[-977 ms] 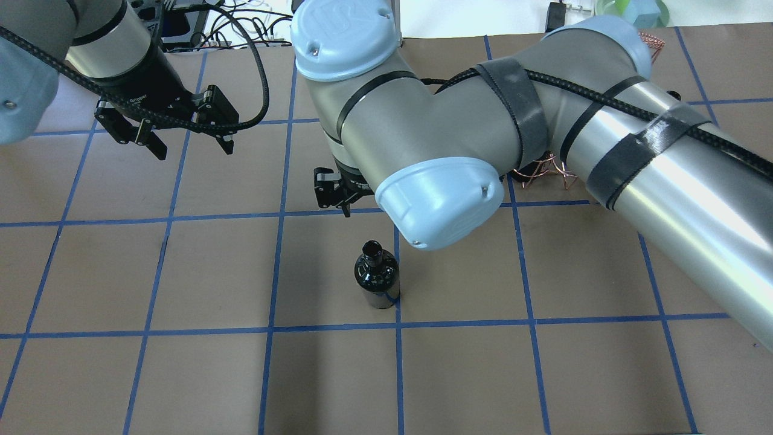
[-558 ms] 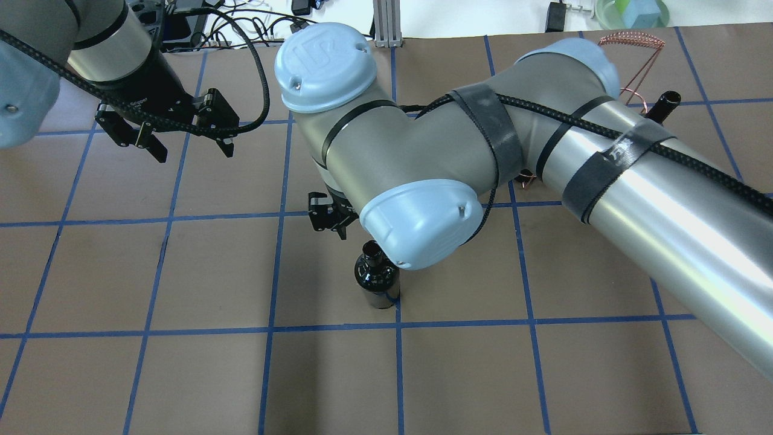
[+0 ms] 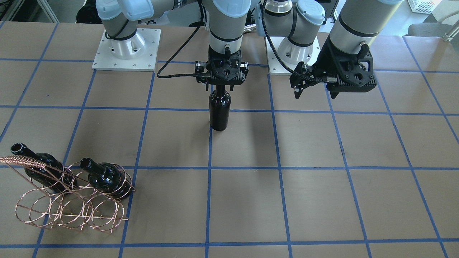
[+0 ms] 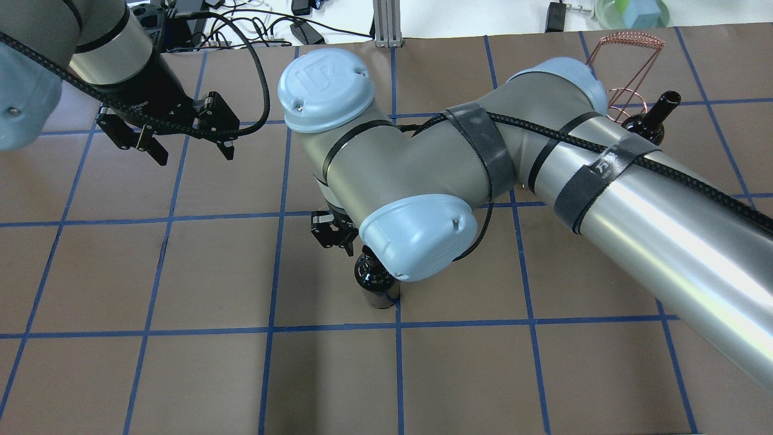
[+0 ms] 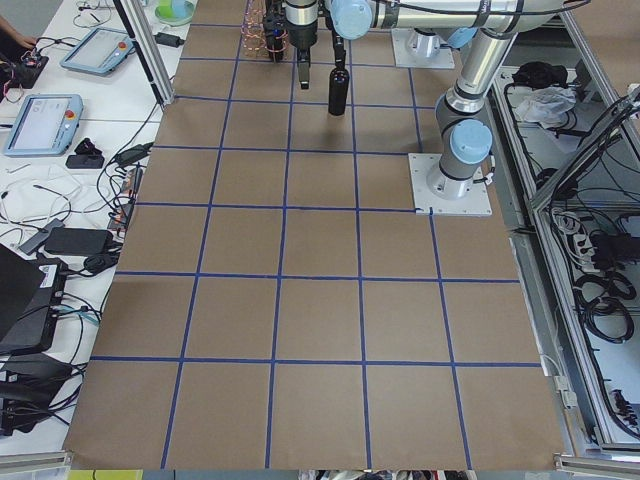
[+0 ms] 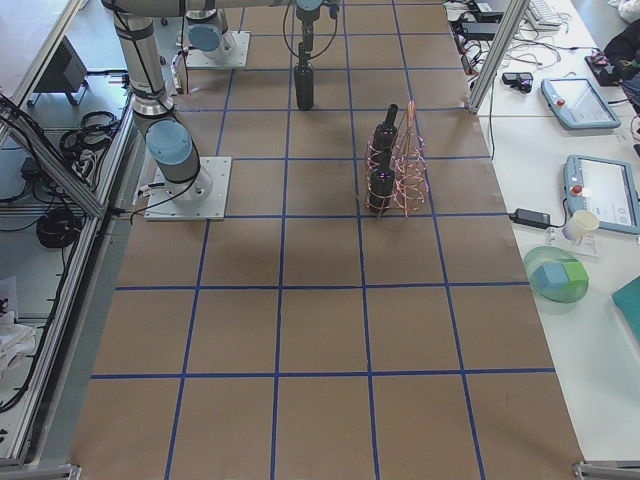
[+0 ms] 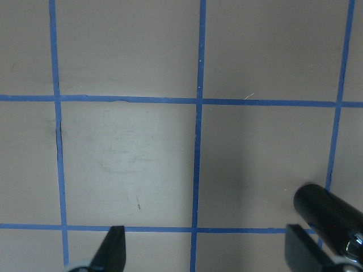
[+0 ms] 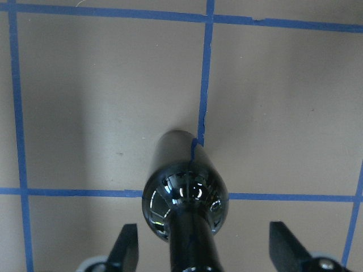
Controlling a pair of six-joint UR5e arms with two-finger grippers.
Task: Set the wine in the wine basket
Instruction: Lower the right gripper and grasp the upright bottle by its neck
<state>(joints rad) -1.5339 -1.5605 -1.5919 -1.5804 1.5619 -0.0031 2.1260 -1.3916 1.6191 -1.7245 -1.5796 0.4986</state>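
Note:
The wine [image 3: 219,111], a glossy black bottle, stands upright on a blue tape crossing mid-table; it also shows as wine [image 4: 377,284]. My right gripper [image 3: 219,86] hangs straight over it. In the right wrist view the wine's neck [image 8: 190,243] rises between the spread fingers [image 8: 127,249], with a gap on both sides, so the right gripper [image 8: 207,246] is open. The wine basket [image 3: 68,206], copper wire loops, lies at the table's far right with two black bottles [image 3: 107,177] in it. My left gripper [image 4: 187,142] hovers open over bare table.
Brown paper with a blue tape grid covers the table [image 3: 322,200]. My right arm's elbow [image 4: 416,235] hides most of its gripper from overhead. The basket's handle [image 4: 628,45] sits near the far edge. Cables and tablets [image 5: 95,45] lie beyond the table.
My right arm has swung toward the standing bottle and come down, so its gripper now straddles the neck. The basket has come out from behind the arm. The left arm stayed put.

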